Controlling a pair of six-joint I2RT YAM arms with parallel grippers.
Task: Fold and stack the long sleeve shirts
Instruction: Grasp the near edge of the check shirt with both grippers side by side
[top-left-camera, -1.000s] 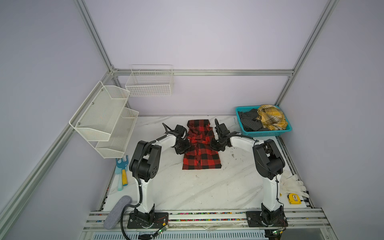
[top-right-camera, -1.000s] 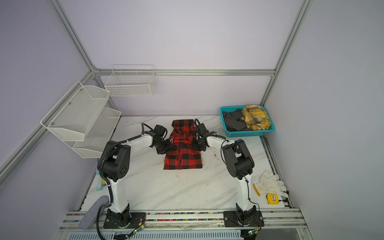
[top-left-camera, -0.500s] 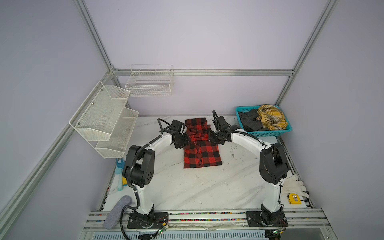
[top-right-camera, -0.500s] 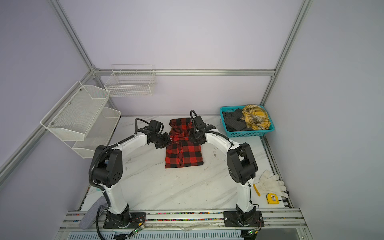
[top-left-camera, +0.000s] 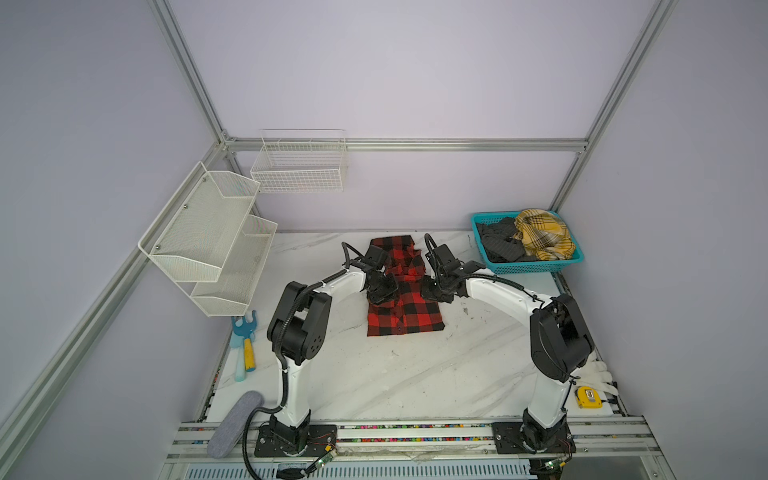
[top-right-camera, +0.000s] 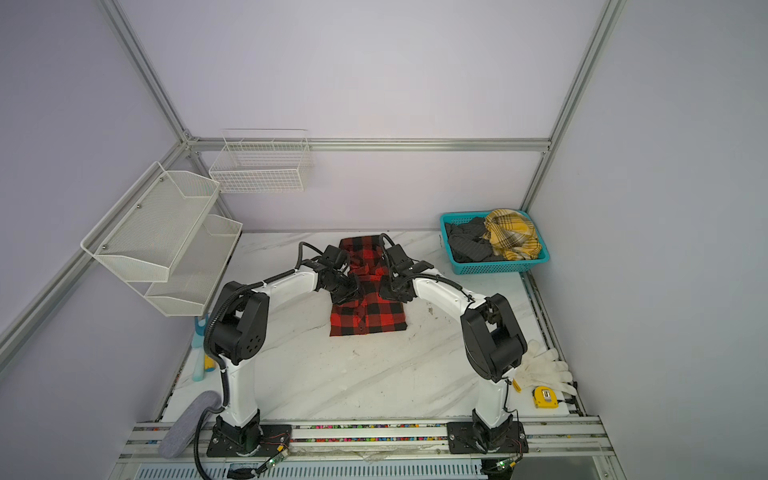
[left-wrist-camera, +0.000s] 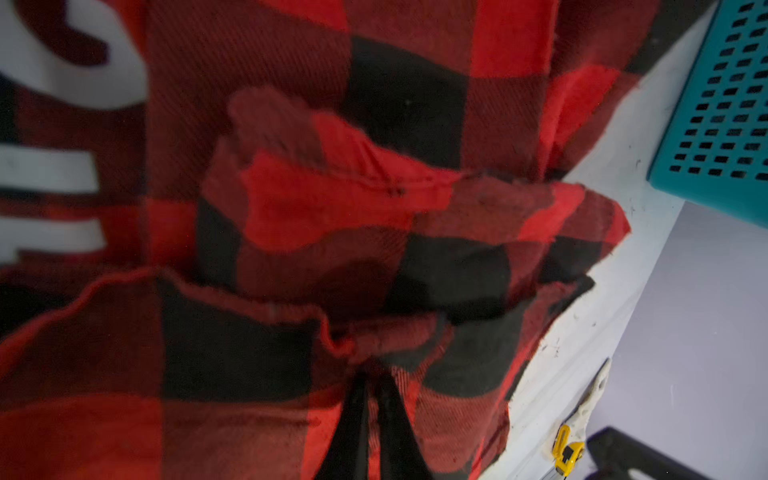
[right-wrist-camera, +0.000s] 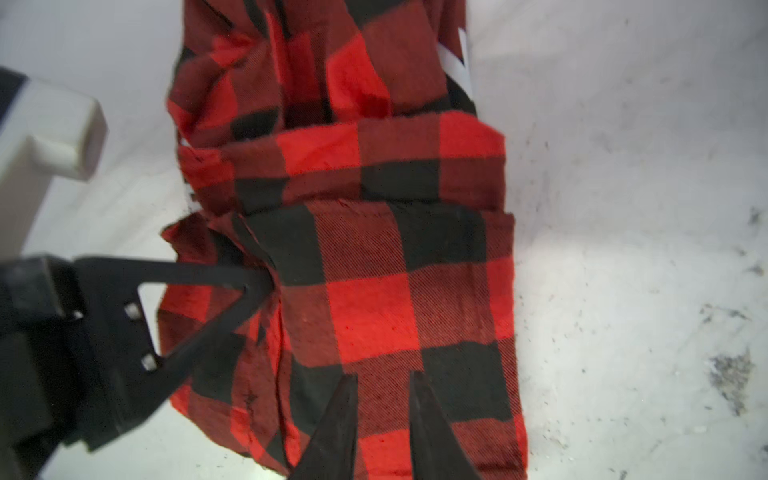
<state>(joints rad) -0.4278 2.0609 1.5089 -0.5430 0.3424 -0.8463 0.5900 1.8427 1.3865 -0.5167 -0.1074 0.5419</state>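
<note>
The red-and-black check shirt (top-left-camera: 405, 316) lies lengthwise on the white table, its near half flat and its far half bunched into folds; both top views show it (top-right-camera: 368, 318). My left gripper (left-wrist-camera: 372, 374) is shut on a fold near the shirt's middle; the right wrist view shows its fingertip (right-wrist-camera: 249, 282) at that fold. My right gripper (right-wrist-camera: 384, 376) stands slightly open over the shirt's right side (right-wrist-camera: 374, 270), with flat cloth showing between its fingers. A mustard plaid garment (top-left-camera: 542, 232) and a dark grey one (top-left-camera: 498, 245) sit in the teal basket (top-left-camera: 536, 266).
White wire shelves (top-left-camera: 208, 237) and a wire basket (top-left-camera: 299, 166) hang on the left and back walls. A blue-and-yellow tool (top-left-camera: 245, 340) and a grey pad (top-left-camera: 235, 424) lie at the left edge. White gloves (top-left-camera: 598, 372) and a yellow tape measure (top-left-camera: 588, 397) lie front right.
Both grippers rose a little, staying around the shirt's middle. The left jaws have closed on the cloth.
</note>
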